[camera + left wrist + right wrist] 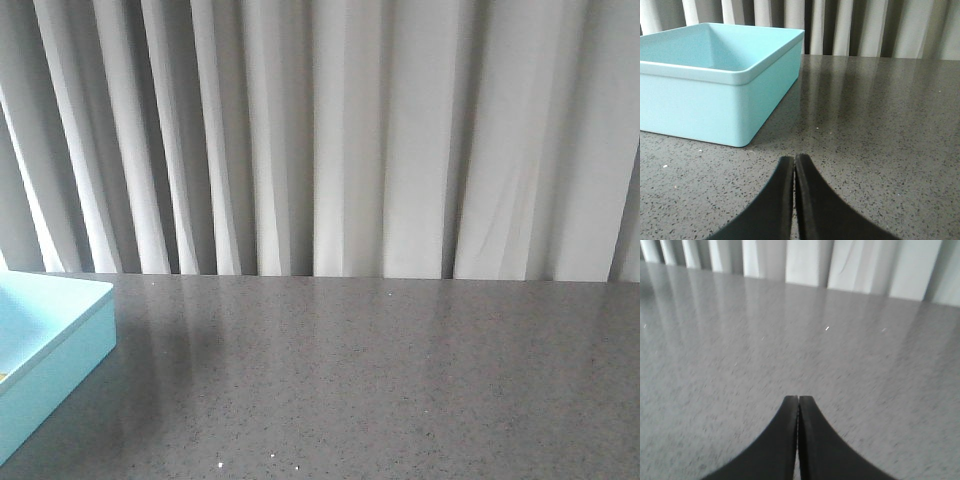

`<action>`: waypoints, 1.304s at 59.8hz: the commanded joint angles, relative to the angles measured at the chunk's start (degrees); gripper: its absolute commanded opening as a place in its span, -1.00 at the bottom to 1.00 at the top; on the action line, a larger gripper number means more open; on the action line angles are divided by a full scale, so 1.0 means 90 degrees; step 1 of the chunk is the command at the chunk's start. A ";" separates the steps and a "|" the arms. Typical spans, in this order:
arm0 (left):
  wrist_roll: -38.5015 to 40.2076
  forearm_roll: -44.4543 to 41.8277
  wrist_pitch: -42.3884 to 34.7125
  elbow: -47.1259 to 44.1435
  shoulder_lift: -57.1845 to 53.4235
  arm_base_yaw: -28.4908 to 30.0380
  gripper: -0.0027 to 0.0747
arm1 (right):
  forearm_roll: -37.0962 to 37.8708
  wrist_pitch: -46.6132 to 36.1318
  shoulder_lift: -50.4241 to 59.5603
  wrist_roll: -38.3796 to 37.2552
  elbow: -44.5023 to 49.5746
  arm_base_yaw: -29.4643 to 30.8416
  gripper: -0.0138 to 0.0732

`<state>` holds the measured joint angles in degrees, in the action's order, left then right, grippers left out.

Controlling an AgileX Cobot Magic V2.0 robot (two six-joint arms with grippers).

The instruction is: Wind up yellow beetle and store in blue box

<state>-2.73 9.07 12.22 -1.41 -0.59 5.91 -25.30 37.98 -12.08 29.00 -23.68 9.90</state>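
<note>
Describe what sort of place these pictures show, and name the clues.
Probably an indoor robot test bench, not a home: a bare grey speckled tabletop, a plain white pleated curtain as backdrop, and one blue box set out beside the shut left gripper.

A grey speckled table (380, 380) fills the foreground. Behind the table hangs a pleated white curtain (340, 130), faintly reflected in it.

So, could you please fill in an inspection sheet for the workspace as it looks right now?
Surface: grey speckled table, a few pale specks.
Job's things: blue box at the table's left, open top; a bit of yellow, likely the beetle, just visible inside it.
Clutter: nothing seen.
Grippers: left gripper fingers together, holding nothing, low over the table near the box; right gripper fingers together, holding nothing.
Cables: nothing seen.
Surroundings: pale pleated curtain behind the table.
</note>
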 commanded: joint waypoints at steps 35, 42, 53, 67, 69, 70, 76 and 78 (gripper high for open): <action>0.0056 0.0024 -0.0501 0.0093 0.0017 -0.0046 -0.95 | -0.0290 -0.3749 0.1344 -0.0355 0.2835 -0.1451 -0.69; 0.0056 0.0024 -0.0501 0.0093 0.0017 -0.0046 -0.95 | 0.1419 -0.3810 0.1481 -0.1747 0.2830 -0.1451 -0.69; 0.0056 0.0024 -0.0501 0.0093 0.0017 -0.0046 -0.95 | 0.4881 -0.3853 0.1481 -0.5643 0.2830 -0.1451 -0.69; 0.0056 0.0024 -0.0501 0.0093 0.0017 -0.0046 -0.95 | 0.6002 -0.3804 0.1481 -0.7239 0.2830 -0.1451 -0.69; 0.0056 0.0024 -0.0501 0.0093 0.0017 -0.0046 -0.95 | 0.5894 -0.3797 0.1481 -0.7229 0.2830 -0.1451 -0.69; 0.0056 0.0024 -0.0501 0.0093 0.0017 -0.0046 -0.95 | 0.5822 -0.3798 0.1481 -0.7210 0.2830 -0.1451 -0.69; 0.0056 0.0024 -0.0501 0.0093 0.0017 -0.0046 -0.95 | 0.5382 -0.3739 0.1481 -0.6957 0.2830 -0.1451 -0.69; 0.0056 0.0024 -0.0501 0.0093 0.0017 -0.0046 -0.95 | 0.5214 -0.3738 0.1481 -0.6836 0.2830 -0.1451 -0.69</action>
<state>-2.73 9.07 12.22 -1.41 -0.59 5.91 24.20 7.99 0.73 -34.74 1.54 -3.06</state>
